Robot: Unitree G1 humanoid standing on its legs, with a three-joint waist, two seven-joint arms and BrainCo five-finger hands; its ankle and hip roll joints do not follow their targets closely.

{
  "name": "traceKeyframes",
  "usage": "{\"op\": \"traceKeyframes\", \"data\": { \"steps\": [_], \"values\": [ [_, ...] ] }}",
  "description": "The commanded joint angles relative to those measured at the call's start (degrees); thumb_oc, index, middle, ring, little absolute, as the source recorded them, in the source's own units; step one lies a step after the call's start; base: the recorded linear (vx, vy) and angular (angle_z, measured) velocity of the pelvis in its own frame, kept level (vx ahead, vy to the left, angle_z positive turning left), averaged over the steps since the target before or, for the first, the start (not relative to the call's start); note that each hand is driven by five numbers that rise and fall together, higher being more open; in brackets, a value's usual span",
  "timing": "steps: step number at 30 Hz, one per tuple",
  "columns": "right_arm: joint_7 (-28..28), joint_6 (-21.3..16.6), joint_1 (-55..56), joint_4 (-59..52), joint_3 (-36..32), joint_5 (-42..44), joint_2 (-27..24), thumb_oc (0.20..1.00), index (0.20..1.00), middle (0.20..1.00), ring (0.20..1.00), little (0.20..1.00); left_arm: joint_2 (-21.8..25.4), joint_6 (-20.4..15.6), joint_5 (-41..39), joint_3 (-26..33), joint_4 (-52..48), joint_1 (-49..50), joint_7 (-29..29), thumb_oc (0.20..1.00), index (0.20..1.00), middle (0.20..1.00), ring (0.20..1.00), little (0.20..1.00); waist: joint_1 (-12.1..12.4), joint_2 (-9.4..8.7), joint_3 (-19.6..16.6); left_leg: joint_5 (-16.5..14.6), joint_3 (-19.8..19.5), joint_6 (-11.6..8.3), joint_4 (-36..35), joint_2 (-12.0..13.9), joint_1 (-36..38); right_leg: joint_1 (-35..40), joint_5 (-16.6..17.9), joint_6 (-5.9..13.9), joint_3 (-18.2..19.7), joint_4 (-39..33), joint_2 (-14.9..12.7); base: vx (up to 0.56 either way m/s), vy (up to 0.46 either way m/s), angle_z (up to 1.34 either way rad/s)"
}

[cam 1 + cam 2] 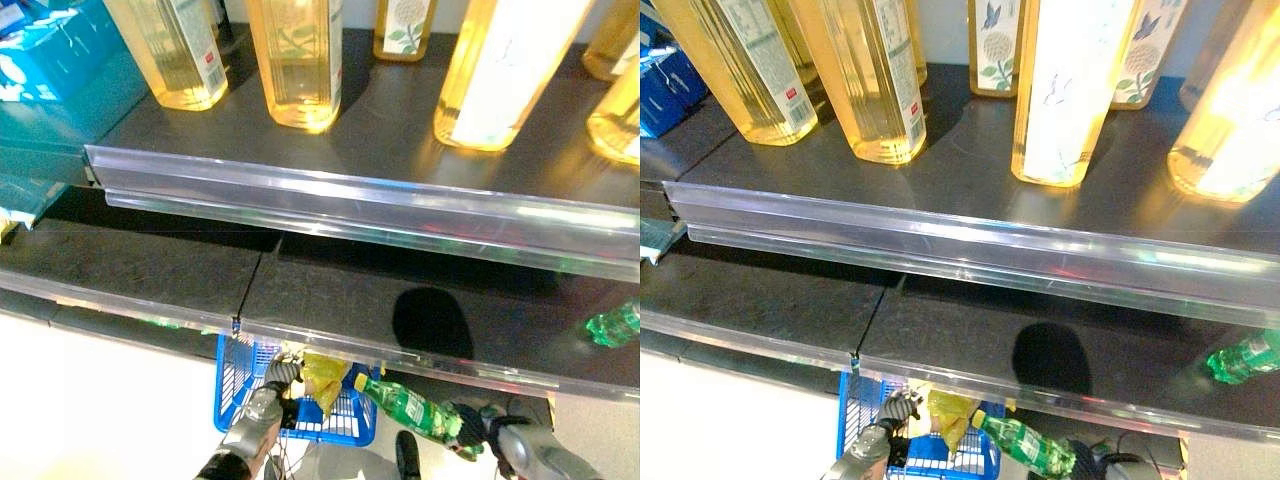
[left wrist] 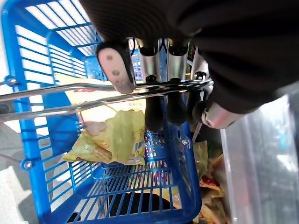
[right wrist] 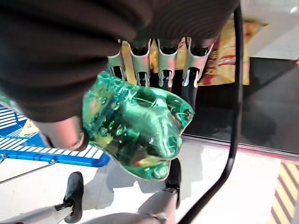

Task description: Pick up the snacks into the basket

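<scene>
One yellow snack bag (image 2: 112, 140) lying inside the blue basket (image 2: 32, 140), resting against the wire floor and one wall, visible in the left eye view as a yellow patch (image 1: 322, 378) at the basket's far side. More snack packets (image 2: 210, 182) lying just outside the basket's wall, beside a clear shelf edge. Left hand (image 2: 159, 93) curled round the basket's metal handles (image 2: 56, 95), fingers wrapped over both wires, thumb pressed on the near side; seen from the head camera low and left of centre (image 1: 280, 375), carrying the basket below the shelving. Right hand (image 3: 154, 65) clamped on a green bottle (image 3: 138, 126), fingers hooked over the bottle's base, thumb pressing the opposite side. Same bottle (image 1: 410, 408) held tilted in the left eye view, yellow cap pointing toward the basket and close to its right rim, body running back to the right hand (image 1: 475, 425) at lower right. Above both hands, a dark lower shelf (image 1: 150, 265) fronted by a clear plastic rail, with a second green bottle (image 1: 612, 326) lying at its far right end. Higher up, an upper shelf (image 1: 390, 130) carrying several tall bottles of yellow liquid (image 1: 295, 60), and blue boxes (image 1: 50, 60) at far left.
</scene>
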Motion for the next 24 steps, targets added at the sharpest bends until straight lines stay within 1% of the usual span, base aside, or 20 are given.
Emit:
{"op": "traceKeyframes", "data": {
  "steps": [1, 2, 3, 9, 12, 15, 17, 18, 20, 22, 24],
  "values": [
    [-4.2, -0.3, -5.1, 0.5, 1.8, 0.7, 1.0, 0.200, 0.200, 0.200, 0.200, 0.200, -3.6, -5.2, -0.8, -3.1, -1.6, -11.1, 0.4, 0.200, 0.200, 0.200, 0.200, 0.200, 1.3, -1.26, 0.3, 0.0, -0.3, 1.35, 0.1, -2.4, -1.0, -1.1, -1.7, 0.44, -1.0, 0.9, 1.3, -0.02, -0.016, 0.09],
    [-5.8, 0.5, -7.9, 4.1, 3.3, 1.6, 3.5, 0.200, 0.200, 0.200, 0.200, 0.200, -4.3, -5.5, -1.6, -4.5, -2.0, -11.3, 0.7, 0.200, 0.200, 0.200, 0.200, 0.200, 1.8, -1.02, 0.9, 0.3, -0.5, 1.37, 0.1, -2.5, -1.5, -1.5, -1.6, 0.38, -1.1, 1.0, 1.2, -0.01, -0.005, 0.09],
    [-6.0, 0.4, -8.1, 4.3, 3.4, 1.6, 3.6, 0.200, 0.200, 0.200, 0.200, 0.200, -4.3, -5.5, -1.6, -4.5, -2.0, -11.3, 0.7, 0.200, 0.200, 0.200, 0.200, 0.200, 1.8, -1.07, 0.9, 0.3, -0.5, 1.37, 0.1, -2.5, -1.5, -1.5, -1.6, 0.38, -1.1, 1.0, 1.2, -0.01, -0.011, 0.10],
    [-10.7, 2.0, -15.7, 13.2, 6.2, 7.7, 12.2, 0.200, 0.200, 0.200, 0.200, 0.200, -6.6, -6.4, -4.2, -9.5, -4.0, -11.6, 1.8, 0.200, 0.200, 0.200, 0.200, 0.200, 3.5, -0.16, 3.2, 0.8, -1.2, 1.55, 0.3, -3.3, -2.9, -2.3, -1.2, 0.26, -1.9, 1.2, 0.8, -0.02, 0.002, 0.05],
    [-12.2, 2.2, -17.6, 16.5, 6.6, 9.2, 14.3, 0.200, 0.200, 0.200, 0.200, 0.200, -6.8, -6.4, -4.1, -11.1, -5.2, -11.8, 1.9, 0.200, 0.200, 0.200, 0.200, 0.200, 4.1, 0.21, 3.7, 1.0, -1.6, 1.60, 0.3, -3.5, -3.3, -2.6, -1.0, 0.35, -2.1, 1.1, 0.5, -0.02, 0.005, 0.12],
    [-13.9, 2.8, -20.6, 21.8, 7.1, 11.9, 17.8, 0.200, 0.200, 0.200, 0.200, 0.200, -7.4, -6.7, -4.3, -13.4, -5.8, -12.5, 2.4, 0.200, 0.200, 0.200, 0.200, 0.200, 4.9, 0.72, 4.5, 1.2, -2.0, 1.66, 0.4, -3.8, -4.0, -3.0, -0.7, 0.37, -2.3, 1.1, 0.2, -0.02, 0.018, 0.06],
    [-15.0, 3.0, -23.0, 25.3, 7.2, 14.6, 20.0, 0.200, 0.200, 0.200, 0.200, 0.200, -7.9, -7.0, -5.3, -15.0, -6.7, -12.8, 2.8, 0.200, 0.200, 0.200, 0.200, 0.200, 5.6, 1.24, 5.3, 1.5, -2.3, 1.70, 0.5, -4.0, -4.7, -3.5, -0.5, 0.41, -2.6, 1.2, 0.0, -0.06, 0.024, 0.06],
    [-16.3, 3.3, -25.4, 29.3, 6.4, 17.9, 22.0, 0.200, 0.200, 0.200, 0.200, 0.200, -8.0, -7.3, -6.3, -16.4, -7.8, -13.1, 3.0, 0.200, 0.200, 0.200, 0.200, 0.200, 6.4, 1.79, 6.0, 1.8, -2.6, 1.74, 0.7, -4.1, -5.7, -4.2, -0.3, 0.46, -2.9, 1.4, -0.3, -0.08, 0.016, 0.10],
    [-17.8, 3.5, -28.8, 32.3, 5.5, 20.5, 23.3, 0.200, 0.200, 0.200, 0.200, 0.200, -7.7, -7.7, -7.7, -17.4, -10.2, -13.3, 3.4, 0.200, 0.200, 0.200, 0.200, 0.200, 7.4, 2.43, 6.8, 2.2, -2.9, 1.71, 0.8, -4.2, -6.7, -5.0, 0.0, 0.49, -3.1, 1.6, -0.5, -0.06, 0.015, 0.23],
    [-17.8, 3.5, -28.9, 32.4, 5.4, 20.5, 23.4, 0.200, 0.200, 0.200, 0.200, 0.200, -7.7, -7.7, -7.8, -17.4, -10.2, -13.3, 3.4, 0.200, 0.200, 0.200, 0.200, 0.200, 7.4, 2.40, 6.8, 2.2, -2.9, 1.71, 0.8, -4.2, -6.8, -5.1, 0.0, 0.49, -3.1, 1.6, -0.5, -0.03, 0.013, 0.13],
    [-22.6, 3.1, -35.2, 33.9, 2.0, 24.3, 23.4, 0.200, 0.200, 0.200, 0.200, 0.200, -6.7, -8.1, -9.6, -18.9, -15.9, -14.4, 3.6, 0.200, 0.200, 0.200, 0.200, 0.200, 9.1, 3.59, 9.0, 3.0, -3.6, 1.70, 1.2, -4.4, -9.2, -7.0, 0.6, 0.64, -3.8, 2.0, -1.0, -0.10, 0.037, 0.11]
  ]
}}
